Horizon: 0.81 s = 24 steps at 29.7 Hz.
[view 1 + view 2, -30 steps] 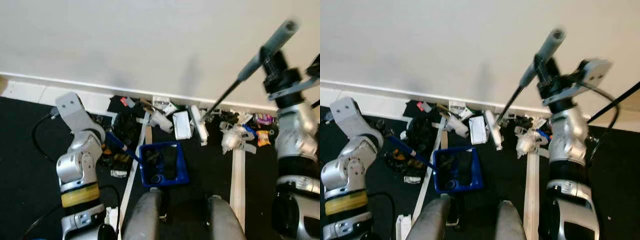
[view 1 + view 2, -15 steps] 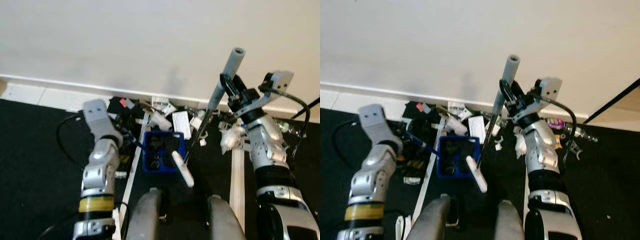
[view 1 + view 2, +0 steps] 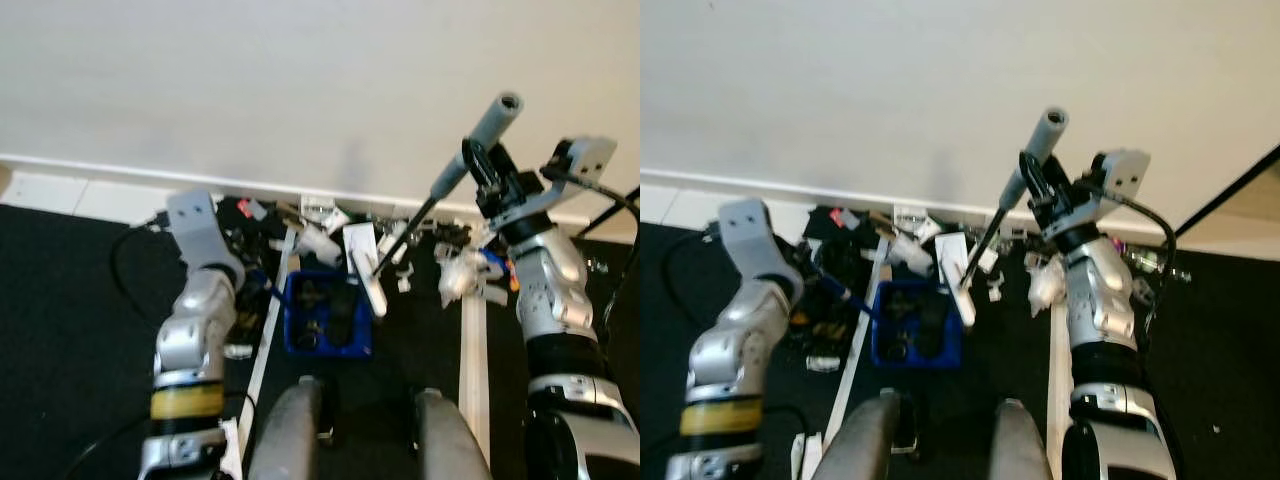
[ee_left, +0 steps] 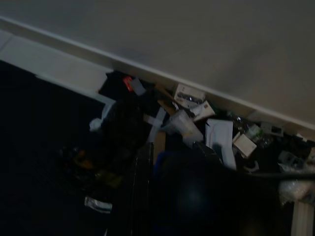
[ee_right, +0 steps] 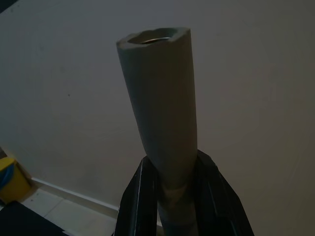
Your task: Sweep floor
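Note:
My right gripper [image 3: 482, 168] is shut on the grey grip of a broom handle [image 5: 162, 98], held high at the right. Its black shaft slants down to the white broom head [image 3: 372, 290], which lies at the right edge of the blue dustpan [image 3: 328, 320]. The dustpan sits on the black floor with dark scraps inside. My left gripper [image 4: 170, 172] is shut on the dustpan's blue handle [image 3: 840, 290], left of the pan. Litter [image 3: 325, 238] of papers, wrappers and a clear cup is heaped along the white baseboard behind the pan.
More wrappers and a crumpled plastic bag [image 3: 465, 272] lie right of the broom head. Pale wooden strips [image 3: 475, 360] cross the black floor. My knees [image 3: 290, 430] are just on the near side of the dustpan. A black cable [image 3: 122, 275] loops by the left arm.
The broom head swept from the wall pile toward me past the dustpan, then drew back to the pan's right edge. The left arm swung inward.

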{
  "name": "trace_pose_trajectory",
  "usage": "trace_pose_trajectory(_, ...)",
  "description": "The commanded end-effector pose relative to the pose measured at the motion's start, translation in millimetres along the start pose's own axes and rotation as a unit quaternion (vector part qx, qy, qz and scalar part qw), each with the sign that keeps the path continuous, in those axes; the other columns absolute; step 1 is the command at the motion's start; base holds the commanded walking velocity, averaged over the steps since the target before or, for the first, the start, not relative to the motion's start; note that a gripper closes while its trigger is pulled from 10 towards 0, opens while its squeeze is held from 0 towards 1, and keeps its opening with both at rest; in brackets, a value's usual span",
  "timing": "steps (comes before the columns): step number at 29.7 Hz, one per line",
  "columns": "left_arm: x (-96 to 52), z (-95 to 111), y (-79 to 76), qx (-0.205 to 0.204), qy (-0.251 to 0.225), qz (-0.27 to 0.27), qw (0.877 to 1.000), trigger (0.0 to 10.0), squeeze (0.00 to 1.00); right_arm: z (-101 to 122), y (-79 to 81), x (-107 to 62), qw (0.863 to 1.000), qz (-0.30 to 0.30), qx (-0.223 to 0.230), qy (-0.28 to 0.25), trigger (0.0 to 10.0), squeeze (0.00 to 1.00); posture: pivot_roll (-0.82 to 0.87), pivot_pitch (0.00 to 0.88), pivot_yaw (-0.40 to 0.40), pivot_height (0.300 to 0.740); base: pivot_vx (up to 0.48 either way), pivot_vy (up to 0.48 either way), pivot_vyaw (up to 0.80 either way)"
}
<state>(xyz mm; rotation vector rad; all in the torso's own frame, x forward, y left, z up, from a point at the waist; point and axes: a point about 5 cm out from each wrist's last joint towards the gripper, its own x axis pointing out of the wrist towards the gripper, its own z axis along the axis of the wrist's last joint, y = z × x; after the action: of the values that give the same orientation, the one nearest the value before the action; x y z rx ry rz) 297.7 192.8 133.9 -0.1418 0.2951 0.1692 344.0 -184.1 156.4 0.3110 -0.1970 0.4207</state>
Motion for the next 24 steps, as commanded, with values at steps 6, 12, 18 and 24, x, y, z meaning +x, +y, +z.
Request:
trace_pose_trajectory(6, -17.7, 18, 8.2, 0.011, -0.001, 0.000, 1.000, 10.0, 0.00, -5, 3.6, -1.7, 1.000, 0.001, 0.010, 0.000, 10.0, 0.00, 0.05, 0.221, 0.080, 0.740, 0.000, 0.000, 0.00)
trace_pose_trajectory(12, -12.3, -9, 6.1, 0.011, 0.022, 0.017, 1.000, 10.0, 0.00, -6, 4.9, -0.1, 1.000, 0.003, 0.013, 0.003, 10.0, 0.00, 0.04, 0.219, 0.072, 0.740, 0.000, 0.000, 0.00)
trace_pose_trajectory(18, -1.3, -36, 8.8, 0.000, 0.036, 0.058, 0.998, 10.0, 0.00, -5, 3.4, 0.3, 1.000, 0.002, 0.013, 0.003, 10.0, 0.00, 0.03, 0.217, 0.066, 0.740, 0.000, 0.000, 0.00)
trace_pose_trajectory(24, 4.9, -44, 18.6, -0.031, 0.037, 0.092, 0.995, 10.0, 0.00, -5, 3.0, -0.5, 1.000, -0.001, 0.014, 0.003, 10.0, 0.00, 0.02, 0.218, 0.068, 0.740, 0.000, 0.000, 0.00)
